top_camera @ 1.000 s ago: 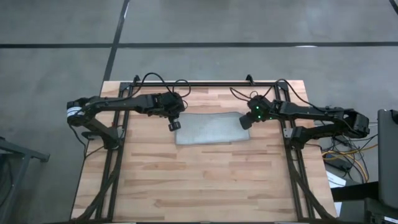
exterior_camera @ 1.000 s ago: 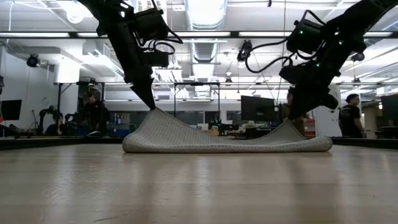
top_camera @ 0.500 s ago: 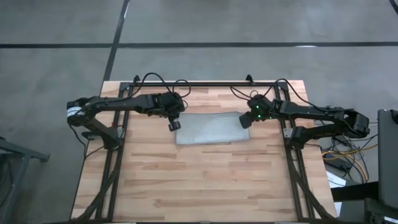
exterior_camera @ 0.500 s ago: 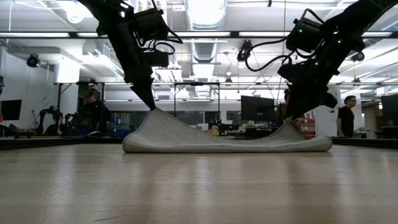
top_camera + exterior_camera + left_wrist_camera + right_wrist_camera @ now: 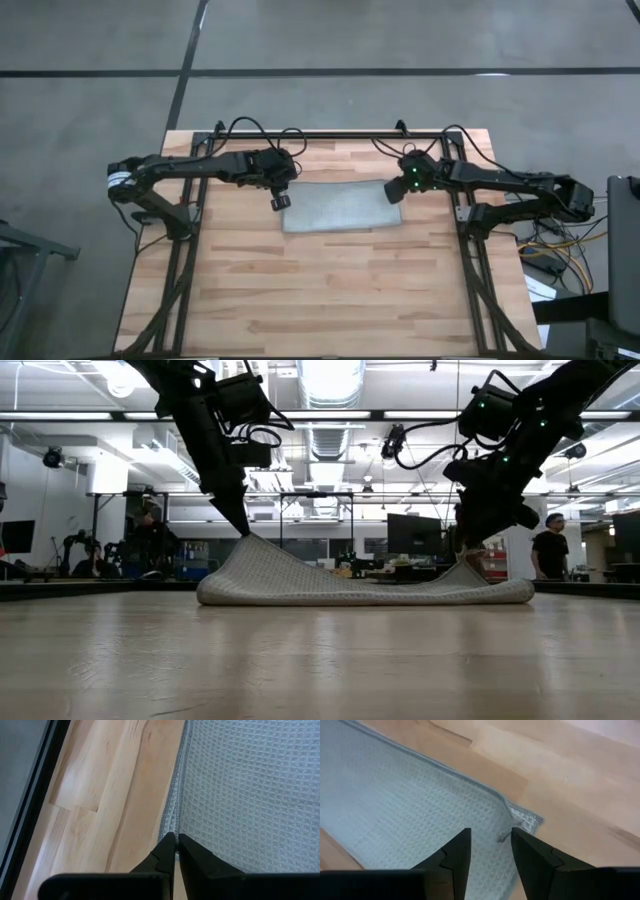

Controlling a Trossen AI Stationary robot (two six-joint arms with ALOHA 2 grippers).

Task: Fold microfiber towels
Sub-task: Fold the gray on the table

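Note:
The light grey-blue microfiber towel (image 5: 340, 207) lies folded into a flat band across the table's far middle. My left gripper (image 5: 280, 200) is shut on its left end, which rises to a peak (image 5: 248, 542) in the low view. My right gripper (image 5: 490, 840) stands open just over the towel's far right corner (image 5: 520, 817), which still humps up a little (image 5: 462, 567) under the fingers. The rest of the towel (image 5: 360, 592) lies on the wood. My left gripper pinches the towel's left edge (image 5: 172, 827) between its two fingertips, at the hem, where several layers show. The fingers slant down from the table's left. That end is lifted off the table and the cloth slopes down from it to the part that lies flat.
Black frame rails (image 5: 300, 135) run along the table's far edge and down both sides (image 5: 470, 270). Bare wood (image 5: 330, 290) stretches from the towel to the near edge. In the room behind the table stand people (image 5: 548, 550) and desks.
My right gripper has opened and let go of the towel's right corner, staying where it was. That corner has sagged a little but still stands up from the table. The left end stays lifted as before.

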